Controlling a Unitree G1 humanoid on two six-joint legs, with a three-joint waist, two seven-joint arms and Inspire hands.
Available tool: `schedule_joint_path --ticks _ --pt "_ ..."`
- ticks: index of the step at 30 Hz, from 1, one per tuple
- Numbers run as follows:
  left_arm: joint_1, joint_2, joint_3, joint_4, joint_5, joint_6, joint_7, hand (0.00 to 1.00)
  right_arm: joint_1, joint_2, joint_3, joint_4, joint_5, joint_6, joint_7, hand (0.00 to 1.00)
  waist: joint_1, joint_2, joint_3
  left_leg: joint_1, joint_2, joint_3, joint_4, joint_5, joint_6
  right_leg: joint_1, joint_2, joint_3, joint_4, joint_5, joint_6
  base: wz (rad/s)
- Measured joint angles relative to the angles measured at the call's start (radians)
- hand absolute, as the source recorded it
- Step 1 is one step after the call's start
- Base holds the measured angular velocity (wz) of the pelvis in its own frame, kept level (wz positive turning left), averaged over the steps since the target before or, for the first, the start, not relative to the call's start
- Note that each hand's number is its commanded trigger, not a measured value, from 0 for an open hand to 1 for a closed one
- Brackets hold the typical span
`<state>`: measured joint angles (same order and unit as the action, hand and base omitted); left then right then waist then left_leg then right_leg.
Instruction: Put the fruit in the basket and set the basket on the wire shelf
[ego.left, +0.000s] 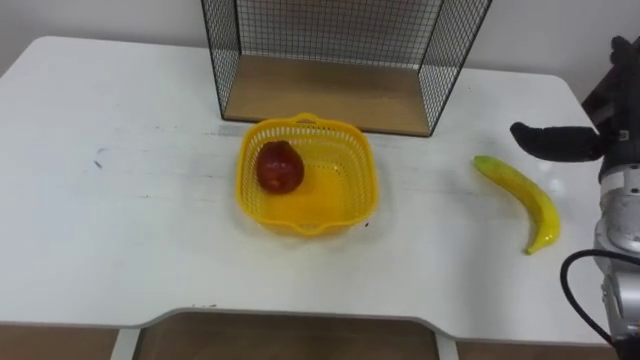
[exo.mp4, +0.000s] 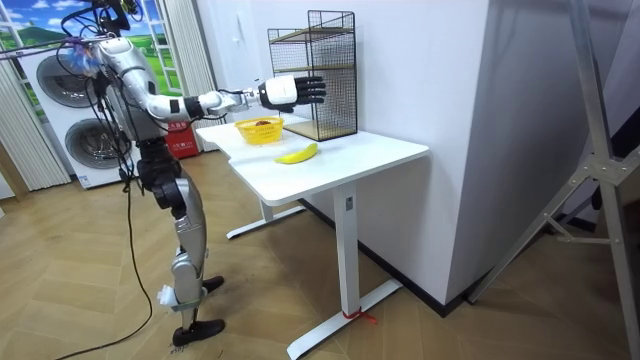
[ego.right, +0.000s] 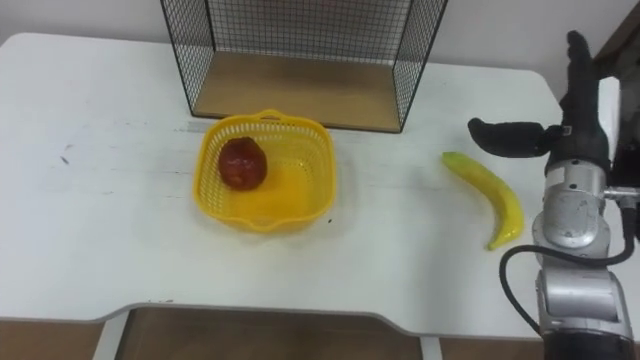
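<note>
A yellow plastic basket (ego.left: 352, 190) stands mid-table with a red apple (ego.left: 280, 167) in its left half. To its right a yellow banana (ego.left: 520, 197) lies on the white table (ego.left: 120, 220). My right hand (ego.right: 580, 135) hovers open just right of the banana's far end and a little above it, fingers straight and thumb stretched out over it, holding nothing. Behind the basket stands the black wire shelf (ego.left: 330, 90) with a wooden floor, its open side towards me. In the room view I stand at the table's front side with that arm (exo.mp4: 290, 91) stretched out over it.
The table's front edge has a curved cut-out (ego.left: 300, 318) near me. A white wall rises behind the shelf. In the room view, washing machines (exo.mp4: 70, 110) stand behind me and wooden floor (exo.mp4: 420, 320) surrounds the table.
</note>
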<state>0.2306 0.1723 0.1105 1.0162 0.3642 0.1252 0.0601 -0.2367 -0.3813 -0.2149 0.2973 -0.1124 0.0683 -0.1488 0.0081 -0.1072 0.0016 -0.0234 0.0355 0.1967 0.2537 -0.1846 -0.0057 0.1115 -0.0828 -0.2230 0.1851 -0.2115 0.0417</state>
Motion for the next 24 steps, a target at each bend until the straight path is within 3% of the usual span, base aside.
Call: schedule_joint_path --ticks 13,24 --pt "0.018 0.002 0.005 0.001 0.000 0.008 -0.001 0.00 -0.004 -0.010 -0.001 0.220 -0.015 0.029 0.112 0.00 0.001 -0.002 0.0031 0.014 -0.002 -0.007 0.003 0.000 0.001 0.016 -0.001 0.001 0.000 0.000 0.000 0.00" --pt "0.030 0.004 0.006 0.006 0.000 0.010 -0.017 0.00 -0.006 -0.011 -0.002 0.294 -0.008 0.034 0.160 0.00 0.000 0.002 -0.0022 0.020 -0.008 -0.007 -0.014 0.011 0.003 0.016 -0.005 0.000 0.000 0.000 0.000 0.00"
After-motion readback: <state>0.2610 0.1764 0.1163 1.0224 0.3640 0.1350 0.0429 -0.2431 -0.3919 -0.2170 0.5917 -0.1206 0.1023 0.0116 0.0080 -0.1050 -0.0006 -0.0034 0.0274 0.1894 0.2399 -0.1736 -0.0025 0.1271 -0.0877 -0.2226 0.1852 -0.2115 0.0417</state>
